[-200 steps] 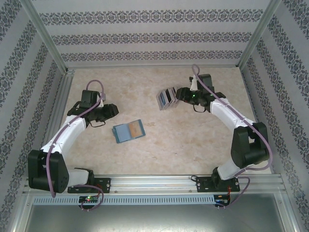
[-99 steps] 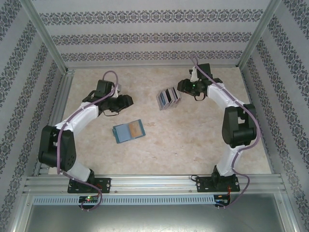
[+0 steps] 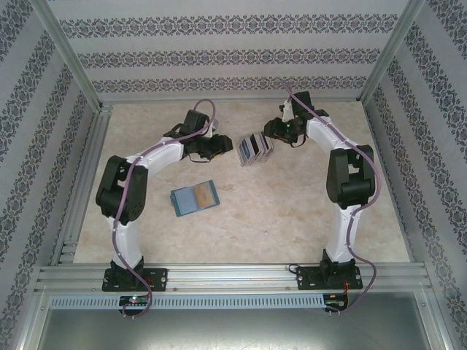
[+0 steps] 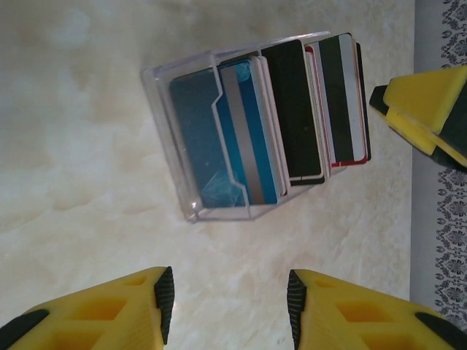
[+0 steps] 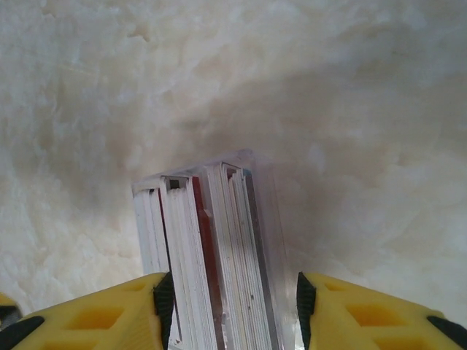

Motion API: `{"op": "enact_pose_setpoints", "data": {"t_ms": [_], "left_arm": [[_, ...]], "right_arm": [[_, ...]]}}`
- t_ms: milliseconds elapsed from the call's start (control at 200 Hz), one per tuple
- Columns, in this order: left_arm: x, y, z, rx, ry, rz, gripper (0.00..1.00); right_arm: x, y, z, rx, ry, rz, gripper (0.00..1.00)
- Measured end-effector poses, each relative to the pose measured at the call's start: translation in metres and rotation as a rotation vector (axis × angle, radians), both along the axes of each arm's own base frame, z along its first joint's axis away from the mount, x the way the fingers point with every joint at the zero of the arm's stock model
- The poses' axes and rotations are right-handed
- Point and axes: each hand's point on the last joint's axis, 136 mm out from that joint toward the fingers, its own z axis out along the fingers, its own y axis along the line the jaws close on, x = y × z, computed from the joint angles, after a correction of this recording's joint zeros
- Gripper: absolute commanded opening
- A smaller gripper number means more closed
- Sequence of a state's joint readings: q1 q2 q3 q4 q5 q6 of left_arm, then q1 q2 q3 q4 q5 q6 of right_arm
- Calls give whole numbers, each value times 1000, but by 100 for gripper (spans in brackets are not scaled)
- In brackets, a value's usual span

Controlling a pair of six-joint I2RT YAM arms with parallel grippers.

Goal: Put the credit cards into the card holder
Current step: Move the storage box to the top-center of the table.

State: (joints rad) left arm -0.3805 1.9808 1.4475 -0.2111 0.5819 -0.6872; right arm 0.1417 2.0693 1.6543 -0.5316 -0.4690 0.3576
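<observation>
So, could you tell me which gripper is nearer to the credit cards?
Right: the right gripper has the credit cards just in front of its open fingers; the left gripper hangs open, short of their clear case.

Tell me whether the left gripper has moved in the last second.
Yes. The left gripper has swung right, away from the left aluminium frame rail, up close to the clear plastic box of cards.

TWO ARMS CLOSE IN: Within 1 second the left arm has swung in from the left side of the table (image 3: 292, 211), its elbow rising off the near edge. That brings the left gripper (image 3: 226, 146) just beside the clear box (image 4: 162, 102) of credit cards (image 3: 252, 149). The right arm has folded upright, elbow pulled inward, and the right gripper (image 3: 271, 133) has edged toward the far wall.
</observation>
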Motion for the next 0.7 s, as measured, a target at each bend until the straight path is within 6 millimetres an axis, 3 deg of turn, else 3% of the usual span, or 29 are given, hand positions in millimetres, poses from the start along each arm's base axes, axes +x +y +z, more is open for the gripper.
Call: {"op": "enact_pose_setpoints", "data": {"t_ms": [290, 704], "left_arm": [[18, -28, -31, -29, 53, -28, 47], [25, -46, -45, -46, 82, -45, 46]], "right_arm": [[-7, 8, -16, 17, 51, 28, 51], [-6, 33, 0, 28, 25, 79, 51]]}}
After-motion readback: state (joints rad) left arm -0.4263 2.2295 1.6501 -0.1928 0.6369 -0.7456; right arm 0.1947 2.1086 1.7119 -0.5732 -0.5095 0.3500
